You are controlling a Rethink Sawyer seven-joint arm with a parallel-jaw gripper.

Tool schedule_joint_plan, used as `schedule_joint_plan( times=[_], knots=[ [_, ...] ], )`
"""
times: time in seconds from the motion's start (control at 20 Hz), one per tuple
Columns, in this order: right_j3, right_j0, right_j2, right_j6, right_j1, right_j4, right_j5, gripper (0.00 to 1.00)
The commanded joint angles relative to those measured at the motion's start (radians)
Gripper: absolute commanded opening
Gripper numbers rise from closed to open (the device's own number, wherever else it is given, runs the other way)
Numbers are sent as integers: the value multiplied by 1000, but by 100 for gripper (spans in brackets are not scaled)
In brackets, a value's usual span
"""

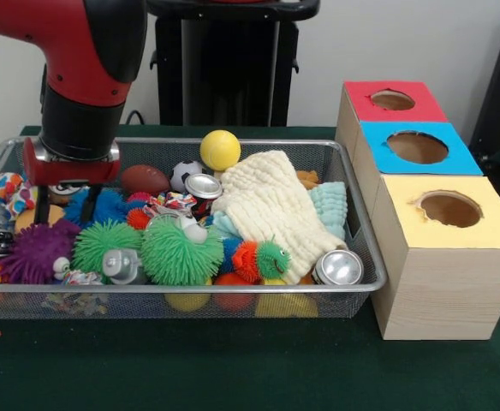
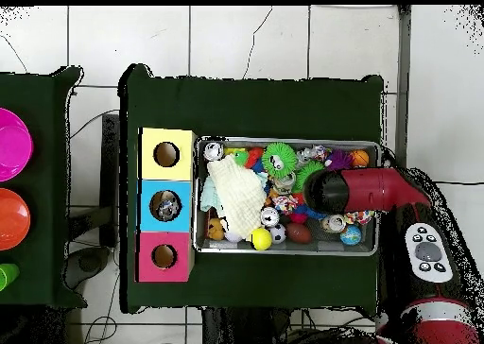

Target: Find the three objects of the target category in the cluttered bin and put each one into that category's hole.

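A wire mesh bin [image 1: 353,184] holds mixed clutter. Silver cans show among it: one near the middle [image 1: 203,186], one at the front right corner [image 1: 339,267], one at the front left [image 1: 123,264]. Beside the bin stand three boxes with round holes: red [image 1: 393,100], blue [image 1: 417,147] and yellow [image 1: 449,209]. My gripper [image 1: 64,205] is lowered into the bin's left end, open, its fingers over a tan ball and a blue fuzzy toy [image 1: 104,205]. In the overhead view the arm's head [image 2: 326,191] hides the gripper, and something grey lies inside the blue box's hole [image 2: 166,206].
A cream cloth [image 1: 267,210] and a pale blue cloth [image 1: 329,205] cover the bin's right half. A yellow ball [image 1: 220,150], brown football [image 1: 144,178], soccer ball [image 1: 184,174], green spiky balls [image 1: 180,251], a purple spiky ball [image 1: 34,254] crowd the rest.
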Motion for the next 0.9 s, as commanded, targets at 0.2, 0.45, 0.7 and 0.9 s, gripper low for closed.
schedule_joint_plan(
  times=[0.2, 0.45, 0.7, 0.9],
  knots=[
    [-9, 30, -37, -38, 10, -25, 158, 100],
    [-36, 46, -52, -53, 8, -22, 210, 100],
    [-53, 39, -77, -63, 14, -45, 221, 100],
    [-55, 20, -67, -67, 28, -52, 179, 100]
  ],
)
